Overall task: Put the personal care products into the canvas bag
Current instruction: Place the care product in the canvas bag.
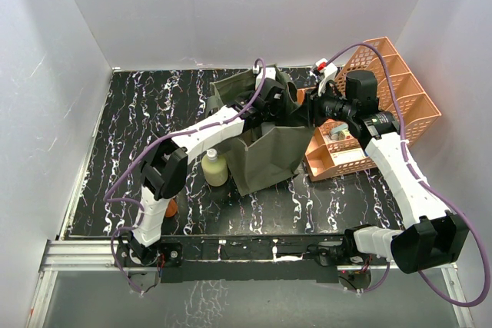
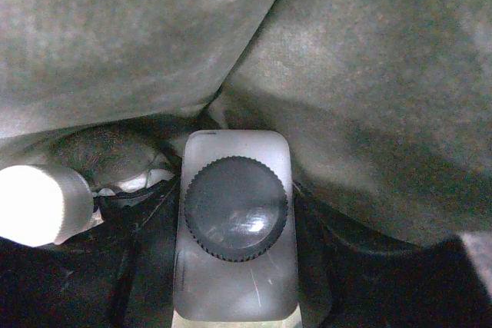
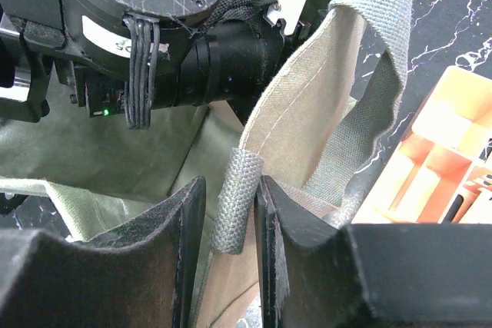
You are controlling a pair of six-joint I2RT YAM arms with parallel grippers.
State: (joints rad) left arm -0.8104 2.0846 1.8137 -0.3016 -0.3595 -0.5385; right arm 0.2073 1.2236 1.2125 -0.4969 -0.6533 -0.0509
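Right wrist: right hand (image 3: 232, 224) straddles canvas bag (image 3: 304, 124) strap (image 3: 237, 190); left wrist: left hand (image 2: 234, 274) grips black-capped bottle (image 2: 234, 220), fabric crowding.

Top external: high above near edge of counter (image 1: 115, 151), looking down over whole surface. Left wrist: very close, inside canvas bag (image 1: 265, 155), facing black-capped bottle (image 2: 236, 228) cap-on. Right wrist: close at bag rim, strap (image 3: 237, 197) filling centre. All three share bag, top view from outside.

Both arms reaching forward, left gripper (image 1: 275, 104) clamped, right gripper (image 3: 231, 220) part open
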